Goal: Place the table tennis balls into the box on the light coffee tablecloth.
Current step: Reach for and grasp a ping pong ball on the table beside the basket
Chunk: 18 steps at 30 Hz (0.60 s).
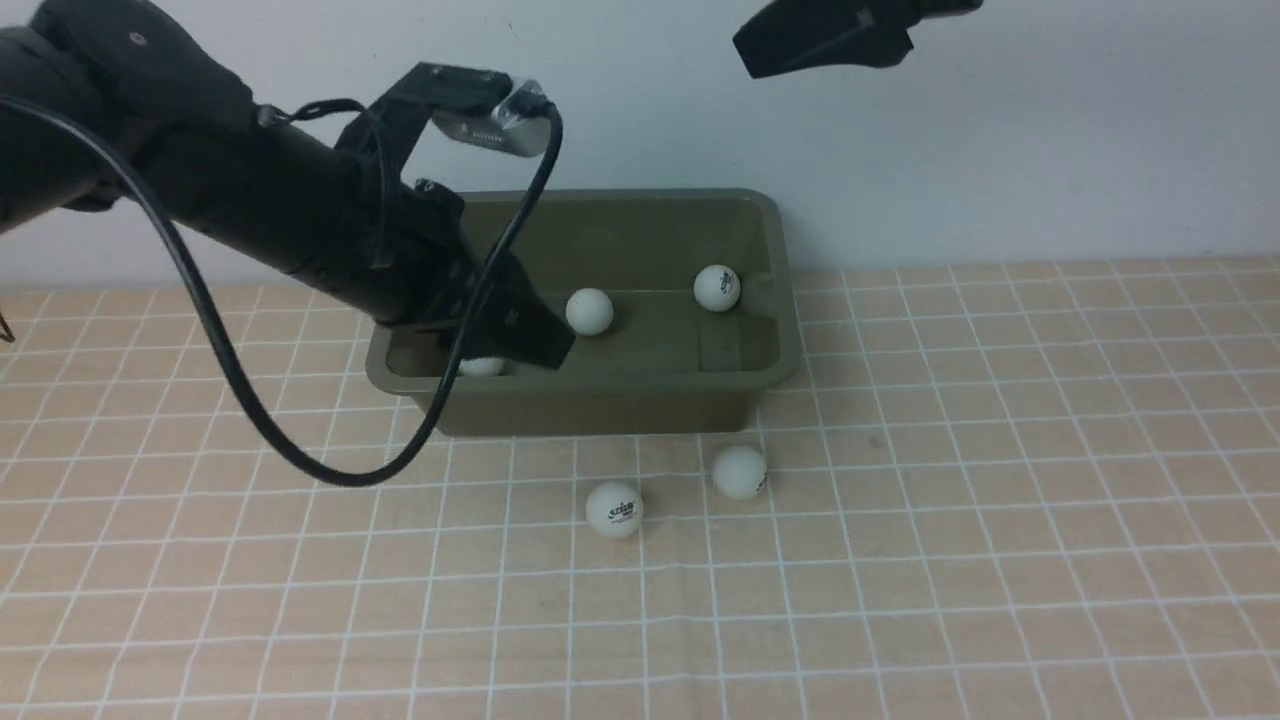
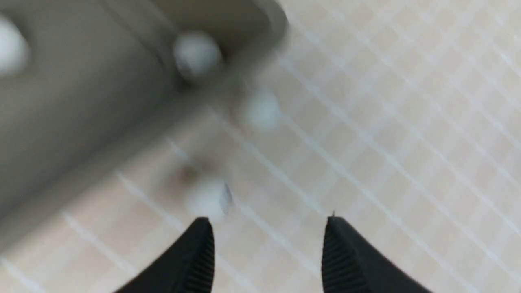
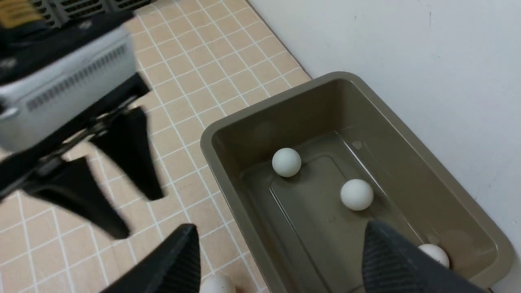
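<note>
Left gripper (image 2: 268, 228), fingers apart and empty, hovers by the olive-grey plastic tub (image 1: 620, 410) — next call, I'd say: drop squarely over the small white logo-printed ball (image 1: 613, 509).

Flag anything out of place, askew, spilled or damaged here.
Nothing looks damaged, spilled or askew. The box sits upright on the tablecloth with three balls inside. The only things out of place are two balls on the cloth by its near wall, not yet boxed.
</note>
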{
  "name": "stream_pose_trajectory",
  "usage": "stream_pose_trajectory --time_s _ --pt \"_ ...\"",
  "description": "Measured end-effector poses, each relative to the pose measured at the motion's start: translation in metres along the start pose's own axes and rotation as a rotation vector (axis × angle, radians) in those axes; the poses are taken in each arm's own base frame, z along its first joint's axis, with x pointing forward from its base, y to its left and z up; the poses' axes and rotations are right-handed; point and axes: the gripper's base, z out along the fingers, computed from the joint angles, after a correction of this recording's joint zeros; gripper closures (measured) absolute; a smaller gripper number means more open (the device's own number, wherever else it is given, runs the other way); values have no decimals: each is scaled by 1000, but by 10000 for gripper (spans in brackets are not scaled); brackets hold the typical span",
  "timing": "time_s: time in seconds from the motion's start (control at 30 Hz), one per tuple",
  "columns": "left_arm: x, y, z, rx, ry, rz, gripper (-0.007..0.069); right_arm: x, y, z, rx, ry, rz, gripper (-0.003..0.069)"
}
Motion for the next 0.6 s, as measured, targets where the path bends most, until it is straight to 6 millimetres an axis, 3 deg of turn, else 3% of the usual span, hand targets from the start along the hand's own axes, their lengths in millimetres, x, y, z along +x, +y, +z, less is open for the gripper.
stream_pose_trajectory --time_s 0.13,0.3,0.47,0.6 --pt "14 -14 12 -35 208 -15 337 0 0 0 1 1 -7 175" --pt "43 -47 57 -65 373 -26 337 0 0 0 1 2 -7 175" --pt "63 -62 94 -134 308 -10 337 0 0 0 1 2 -12 175" --pt "55 -55 112 -236 90 13 337 0 0 0 1 2 -15 175"
